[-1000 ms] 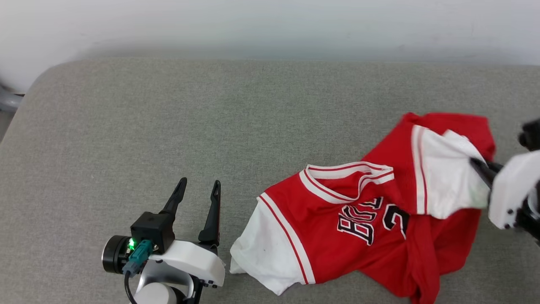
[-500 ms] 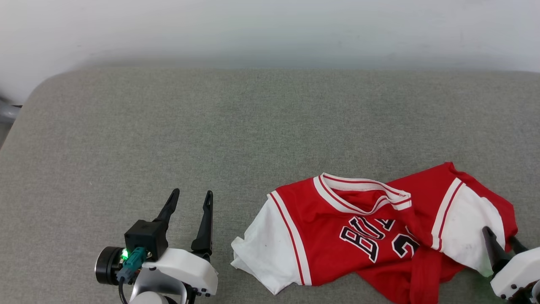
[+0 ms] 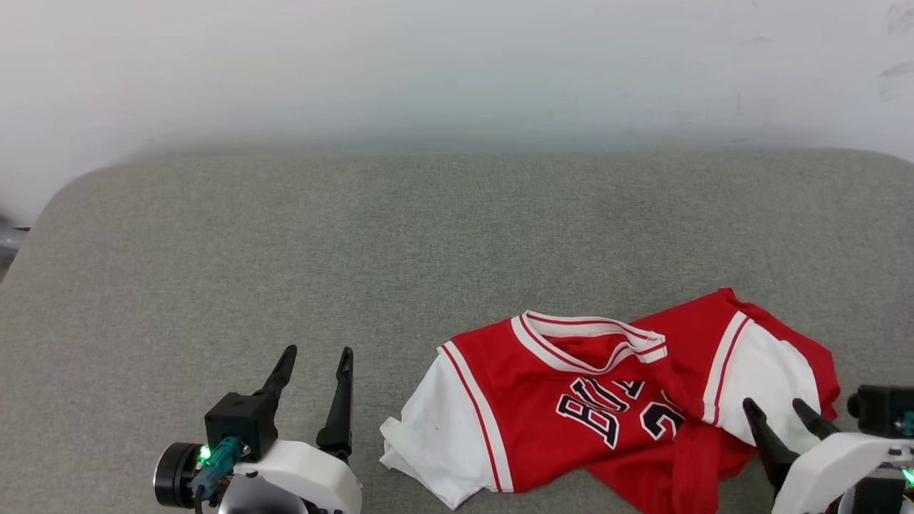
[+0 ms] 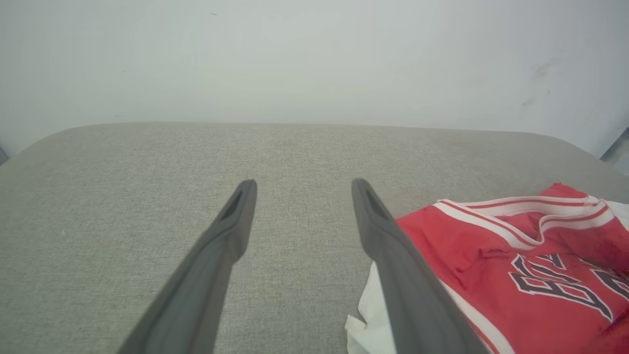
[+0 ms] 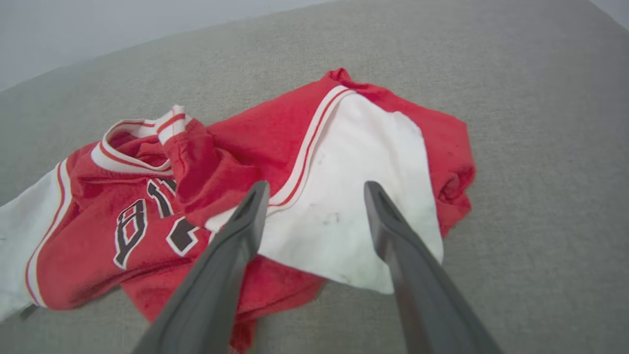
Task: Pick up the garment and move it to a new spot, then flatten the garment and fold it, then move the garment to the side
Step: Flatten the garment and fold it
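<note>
R gripper [image 3: 771,404], fingers just opened off the white sleeve [image 5: 354,196], is hovering over the red jersey [image 3: 543,414] lying crumpled at near right of the bench [image 3: 428,235], L gripper [image 3: 318,351] idling open beside it, so flattening's prob. next.

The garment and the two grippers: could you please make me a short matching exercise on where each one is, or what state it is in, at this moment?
Things:
1. left gripper
2. right gripper
3. garment
4. grey surface

States:
A. crumpled, lying loose, lettering facing up
B. open, fingers over a white sleeve
C. open, over bare grey fabric beside the shirt
D. lies under the shirt

Pairs: 1-C, 2-B, 3-A, 4-D
</note>
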Available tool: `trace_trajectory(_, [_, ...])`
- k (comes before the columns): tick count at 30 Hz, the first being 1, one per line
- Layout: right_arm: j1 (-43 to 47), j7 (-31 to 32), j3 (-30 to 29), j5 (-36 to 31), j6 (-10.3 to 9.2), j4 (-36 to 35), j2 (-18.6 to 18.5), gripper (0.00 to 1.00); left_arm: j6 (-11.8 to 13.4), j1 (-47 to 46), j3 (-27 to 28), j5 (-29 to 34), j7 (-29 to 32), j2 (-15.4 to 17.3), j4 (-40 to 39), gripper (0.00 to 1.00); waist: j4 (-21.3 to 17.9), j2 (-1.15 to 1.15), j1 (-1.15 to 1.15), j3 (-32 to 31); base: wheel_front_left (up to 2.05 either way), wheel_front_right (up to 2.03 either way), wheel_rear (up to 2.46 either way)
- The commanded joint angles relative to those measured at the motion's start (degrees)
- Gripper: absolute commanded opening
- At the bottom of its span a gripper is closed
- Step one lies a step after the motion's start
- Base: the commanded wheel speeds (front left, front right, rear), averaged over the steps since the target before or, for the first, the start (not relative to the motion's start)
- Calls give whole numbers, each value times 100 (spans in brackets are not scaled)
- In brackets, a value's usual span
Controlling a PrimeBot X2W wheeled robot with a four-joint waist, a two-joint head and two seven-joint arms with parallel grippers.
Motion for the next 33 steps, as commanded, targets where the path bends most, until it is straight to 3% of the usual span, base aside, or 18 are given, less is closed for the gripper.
trace_trajectory(1, [70, 282, 180, 10, -4, -215, -207, 100, 31, 34, -11, -4, 14, 37, -40, 100, -23, 0, 0, -12, 0, 0, 0])
trace_trajectory(9, [-76, 1766, 1158, 185, -4, -963, -1067, 100, 17, -105, -48, 26, 40, 35, -119, 100, 21, 0, 0, 147, 0, 0, 0])
trace_trajectory(17, [-629, 2135, 1656, 414, -4, -506, -1462, 100, -5, -245, -76, 23, -60, -40, -72, 100, 170, 0, 0, 463, 0, 0, 0])
trace_trajectory(18, [-710, 2109, 1647, 430, -4, -453, -1499, 44, -11, -264, -80, 27, -78, -50, -60, 100, 187, 0, 0, 504, 0, 0, 0])
trace_trajectory(19, [-783, 2079, 1641, 445, -4, -401, -1531, 2, -15, -288, -85, 27, -90, -61, -49, 100, 202, 0, 0, 539, 0, 0, 0])
trace_trajectory(27, [-1676, 2042, 1585, 342, -5, -152, -1999, 0, -55, -507, -127, 61, -181, -139, 33, 100, 315, 0, 0, 797, 0, 0, 0])
trace_trajectory(33, [-2898, 1974, 2055, 189, -5, 268, -2465, 0, -172, -796, -229, 96, -232, -226, 116, 100, 571, 0, 0, 1134, 0, 0, 0])
